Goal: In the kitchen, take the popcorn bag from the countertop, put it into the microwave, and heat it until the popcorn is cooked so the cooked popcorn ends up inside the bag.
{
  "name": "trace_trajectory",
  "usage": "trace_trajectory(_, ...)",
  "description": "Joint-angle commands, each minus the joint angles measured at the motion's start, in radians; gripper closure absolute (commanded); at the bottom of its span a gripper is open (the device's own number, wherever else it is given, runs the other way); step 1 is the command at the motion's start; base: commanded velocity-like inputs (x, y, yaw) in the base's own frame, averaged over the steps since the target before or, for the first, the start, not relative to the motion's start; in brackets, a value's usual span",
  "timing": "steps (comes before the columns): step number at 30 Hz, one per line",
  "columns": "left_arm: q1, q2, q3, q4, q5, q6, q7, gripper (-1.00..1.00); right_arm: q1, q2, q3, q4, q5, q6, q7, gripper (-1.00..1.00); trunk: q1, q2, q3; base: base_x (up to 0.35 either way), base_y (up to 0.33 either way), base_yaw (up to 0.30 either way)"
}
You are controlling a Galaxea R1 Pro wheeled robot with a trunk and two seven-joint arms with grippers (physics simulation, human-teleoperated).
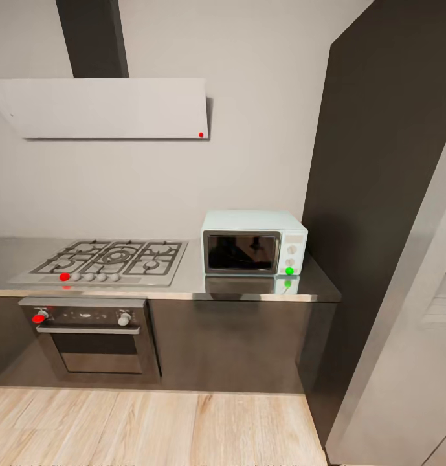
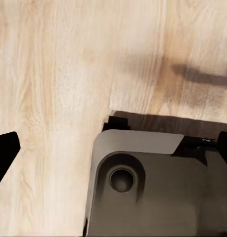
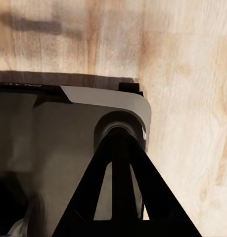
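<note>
Your left end effector (image 2: 113,148) hangs low over the pale wooden plank floor (image 2: 54,74); its black fingertips (image 2: 4,150) sit at opposite sides of the left wrist view, so it is spread wide and holds nothing. Your right end effector appears in the right wrist view as a dark triangular frame (image 3: 120,197) over the robot's grey base (image 3: 68,143), but you cannot tell from that whether it is spread or pressed together.

Further out, the head view faces the dark grey kitchen desk (image 1: 248,291). The mint-green boxy microwave with a dark glass door (image 1: 254,243) stands at the desk's right end, against the wall, door closed, a green marker (image 1: 289,270) on its control panel. The steel gas hob (image 1: 109,259) takes the left part, above the built-in oven (image 1: 93,336).

The popcorn bag is not on any visible stretch of the desk, and the dark door glass hides the microwave's inside. So this fits either a bag lying elsewhere, or one already shut in for heating; the pictures do not settle which.
</note>
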Motion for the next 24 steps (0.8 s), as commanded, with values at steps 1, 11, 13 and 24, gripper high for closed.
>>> trace_trajectory(1, 0.0, 0.0, -0.009, 0.0, 0.007, -0.002, 0.001, -1.0, -0.001, -0.001, -0.009, 0.002, 0.008, -0.005, 0.002, 1.0, 0.0, -0.001, -0.001, 0.0, 0.0, 0.0)
trace_trajectory(11, 0.0, 0.0, -0.009, 0.0, 0.007, -0.002, 0.001, -1.0, -0.001, -0.001, -0.009, 0.002, 0.008, -0.005, 0.002, 1.0, 0.0, -0.001, -0.001, 0.0, 0.0, 0.0)
trace_trajectory(13, 0.0, 0.001, -0.01, 0.0, 0.006, -0.002, 0.001, -1.0, -0.001, -0.001, -0.009, 0.002, 0.008, -0.005, 0.002, 1.0, 0.0, -0.001, -0.001, 0.0, 0.0, 0.0)
trace_trajectory(24, 0.0, 0.009, -0.004, 0.0, 0.02, -0.001, 0.003, -1.0, -0.001, 0.029, -0.009, 0.002, 0.009, -0.005, 0.004, 1.0, 0.0, -0.001, -0.001, 0.0, 0.0, 0.0)
